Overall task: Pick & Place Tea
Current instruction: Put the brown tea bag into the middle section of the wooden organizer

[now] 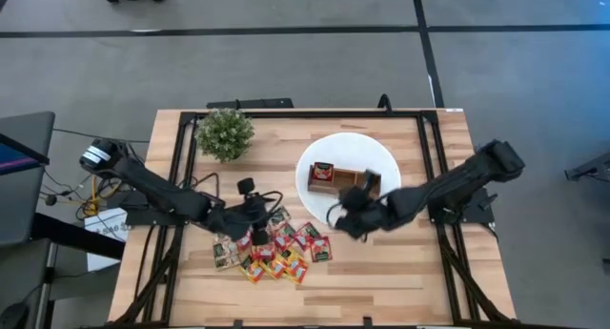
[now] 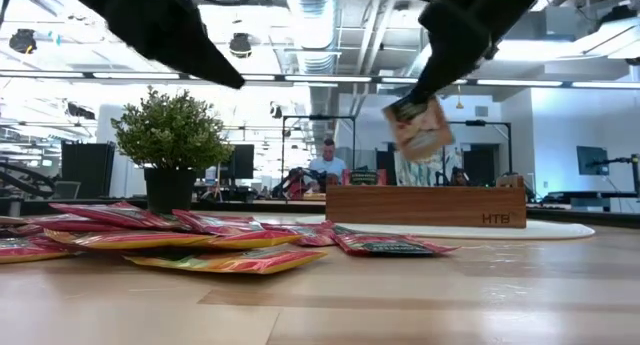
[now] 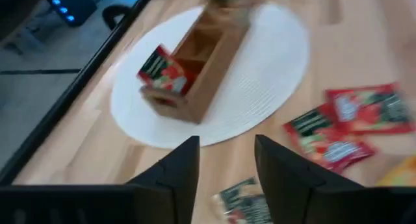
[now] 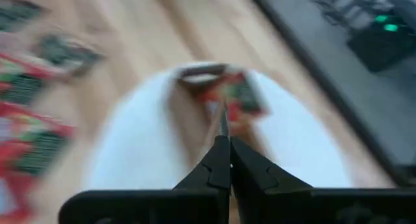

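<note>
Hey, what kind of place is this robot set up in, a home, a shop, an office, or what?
Probably an open-plan office or lab. Behind the wooden table, the low view shows exposed ceiling ducts, rows of monitors and a seated person. The high view shows a hard grey floor.

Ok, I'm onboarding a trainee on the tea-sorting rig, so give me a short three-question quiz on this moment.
1. True or false: the right end effector holds a tea sachet in the air.
2. What does the wooden tray rest on? A) bare table B) white plate C) the plant's pot
3. Which end effector is open above the sachet pile?

Key: 1 true; 2 B; 3 the left end effector.
</note>
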